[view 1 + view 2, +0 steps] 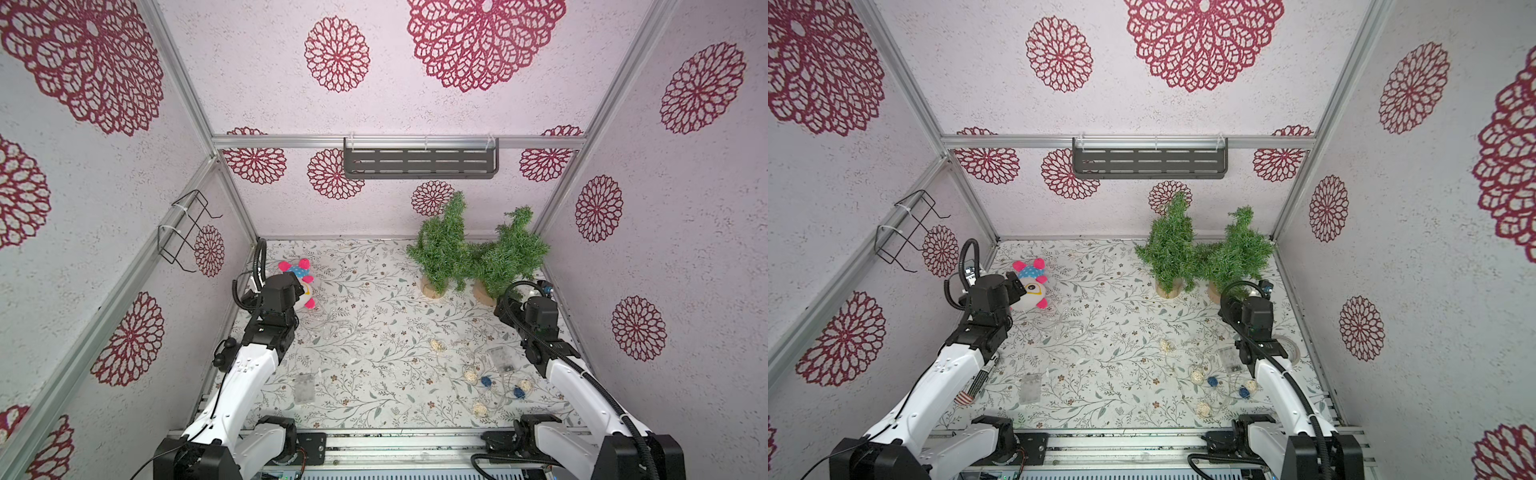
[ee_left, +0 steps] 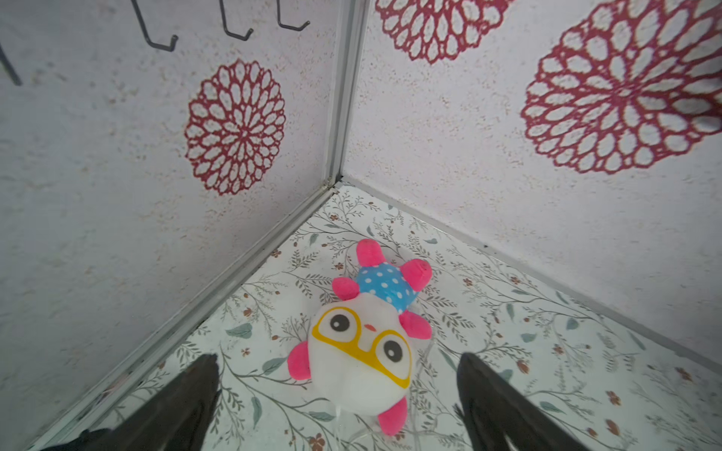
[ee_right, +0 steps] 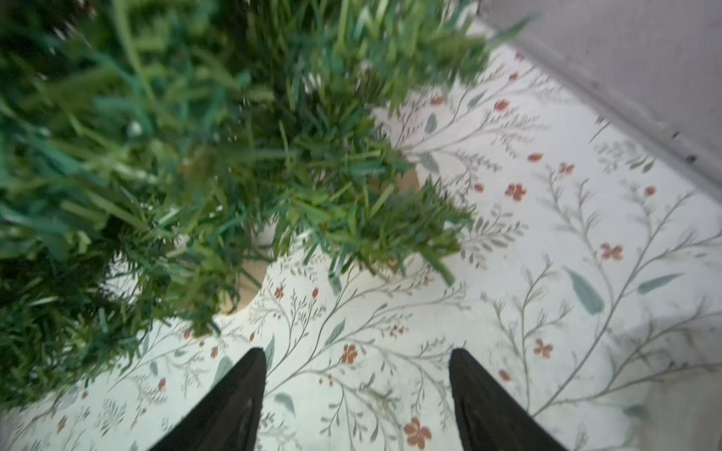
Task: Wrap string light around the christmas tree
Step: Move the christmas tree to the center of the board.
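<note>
**String light lies loose on the surface, apart from both trees**

The string light [image 1: 471,375] lies in a slack tangle near the front right corner of the floral surface [image 1: 374,291]. Its straw-coloured and blue balls are strung roughly from back to front, and its clear box [image 1: 500,358] lies at the back end, just beside the right arm. It touches neither tree.

At the back right a tree [image 1: 442,245] stands upright on a round wooden base. A second tree [image 1: 513,253] stands just beside it, nearer the right edge, and their branches meet.

The right gripper [image 3: 358,351] hangs over bare surface beside the second tree, its fingers spread and holding nothing. The right wrist view shows only blurred lower branches and a wooden base [image 3: 250,285].

The left gripper [image 2: 338,356] is wide open near the back left corner, above a plush toy [image 2: 365,332] that lies face up.

Both top views show a second box [image 1: 304,387] toward the front left. In a top view a tape roll [image 1: 1285,347] shows past the right arm.
</note>
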`<state>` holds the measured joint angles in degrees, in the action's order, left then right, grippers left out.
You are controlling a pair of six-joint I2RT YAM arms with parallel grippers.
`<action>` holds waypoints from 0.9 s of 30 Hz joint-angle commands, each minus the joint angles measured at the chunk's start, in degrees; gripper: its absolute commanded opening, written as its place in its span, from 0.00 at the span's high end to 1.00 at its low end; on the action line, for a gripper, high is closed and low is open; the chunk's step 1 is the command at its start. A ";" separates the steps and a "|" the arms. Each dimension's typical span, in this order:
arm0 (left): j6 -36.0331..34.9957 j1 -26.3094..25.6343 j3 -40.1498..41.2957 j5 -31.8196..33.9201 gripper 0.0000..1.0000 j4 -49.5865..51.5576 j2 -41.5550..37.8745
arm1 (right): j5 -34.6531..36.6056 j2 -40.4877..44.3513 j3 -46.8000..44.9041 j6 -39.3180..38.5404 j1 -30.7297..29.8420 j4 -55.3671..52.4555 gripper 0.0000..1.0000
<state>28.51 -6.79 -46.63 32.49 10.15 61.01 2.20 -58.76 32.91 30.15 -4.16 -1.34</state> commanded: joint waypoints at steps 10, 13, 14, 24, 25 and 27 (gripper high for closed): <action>-2.76 -14.82 -6.82 -8.13 0.05 6.04 3.00 | -0.95 1.46 19.55 -2.25 -11.07 -28.05 0.24; -4.63 -19.76 -6.51 -8.50 0.03 0.93 5.77 | -1.00 -1.91 27.33 -3.76 -14.89 -30.53 0.23; -4.82 -20.98 -6.06 -8.56 0.02 -1.03 6.77 | -0.89 -3.33 29.94 -4.39 -15.92 -30.53 0.22; -1.98 -30.89 -6.67 -11.50 0.02 -10.00 17.02 | 5.57 -22.19 50.26 -12.88 -18.75 -14.20 0.14; -1.58 -31.23 -6.80 -11.82 0.02 -9.98 17.43 | 6.31 -23.84 51.54 -13.73 -19.14 -13.14 0.14; -0.98 -31.61 -6.51 -12.25 0.02 -10.28 18.00 | 7.72 -26.76 53.73 -16.40 -20.47 -9.92 0.14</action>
<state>25.80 -37.98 -52.75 21.08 3.05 78.63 5.87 -83.40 83.22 18.96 -23.03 -17.78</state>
